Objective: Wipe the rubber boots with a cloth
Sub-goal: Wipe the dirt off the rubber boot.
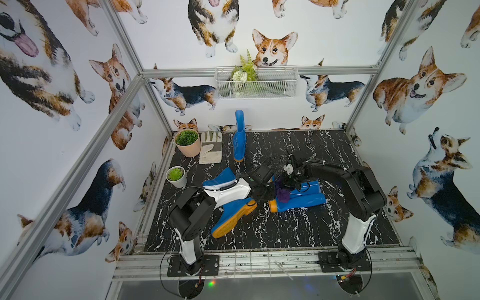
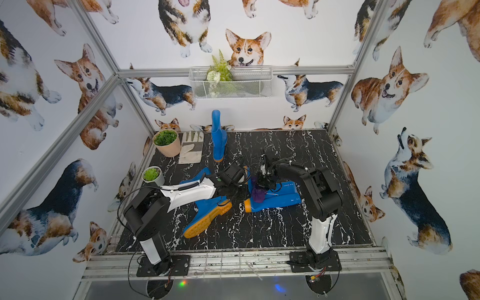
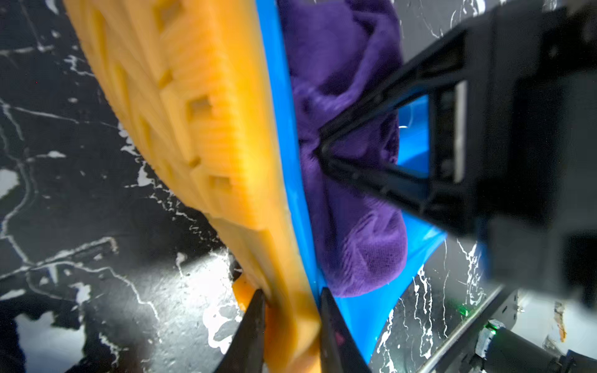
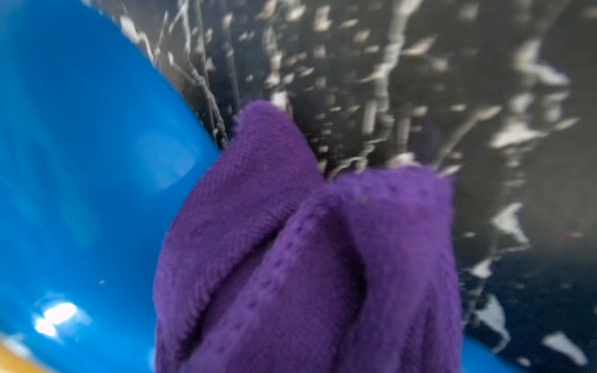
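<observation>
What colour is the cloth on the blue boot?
Dark purple. The cloth shows best in the right wrist view.

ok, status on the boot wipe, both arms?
Left gripper shut on boot sole. Right gripper shut on cloth, pressed against that boot. Second boot lies nearby, not blocking.

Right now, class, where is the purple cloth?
In a top view the cloth is just right of centre on the table, pinched by the right pincer and draped against the lying blue boot beside its orange sole.
</observation>
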